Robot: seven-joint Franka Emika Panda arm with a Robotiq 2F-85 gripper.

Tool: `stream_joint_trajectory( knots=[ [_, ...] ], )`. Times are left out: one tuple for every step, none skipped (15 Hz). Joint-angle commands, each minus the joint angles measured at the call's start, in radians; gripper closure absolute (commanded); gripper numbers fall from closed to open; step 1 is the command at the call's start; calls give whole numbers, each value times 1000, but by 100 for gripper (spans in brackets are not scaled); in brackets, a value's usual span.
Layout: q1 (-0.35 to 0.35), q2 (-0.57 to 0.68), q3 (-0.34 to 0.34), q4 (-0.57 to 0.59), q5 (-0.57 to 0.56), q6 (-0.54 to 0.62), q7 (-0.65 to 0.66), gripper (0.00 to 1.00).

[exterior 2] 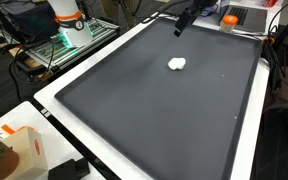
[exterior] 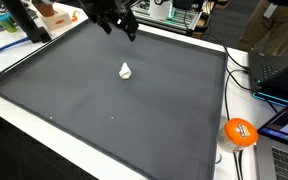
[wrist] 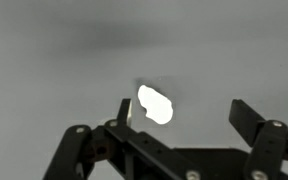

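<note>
In an exterior view, the pincer (exterior: 127, 30) hangs at the top centre of the frame, over the dark mat (exterior: 64, 95). The white crumpled lump (exterior: 126, 71) lies on the mat just below it in the picture, near the frame's middle and apart from the fingertips. An orange round object (exterior: 239, 131) sits at the lower right, off the mat.

In an exterior view from another side, the pincer (exterior 2: 181, 27) is at the upper right of centre, and the lump (exterior 2: 177, 63) lies straight beneath it in the frame, not touching it.

In the wrist view, the pincer (wrist: 184, 115) enters from the bottom edge, released and spread wide, grasping nothing. The lump (wrist: 154, 104) lies mid-frame on the mat, between the fingers (wrist: 125, 110) and closer to the one on the picture's left.
</note>
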Motion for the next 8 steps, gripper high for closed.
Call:
stream_joint_trajectory(
  knots=[
    [26,168,-31,169,-58,-43,41,0],
    [20,208,-29,213,-56,-63,22,0],
    [2,257,-16,275,-29,-117,-13,0],
    [-8,286,-6,315,-16,-155,-46,0],
    [11,197,-21,184,-30,-68,-6,0],
    [7,231,-19,225,-29,-96,-23,0],
    [5,255,-19,255,-28,-111,-32,0],
    [4,268,-19,273,-28,-117,-36,0]
  ],
)
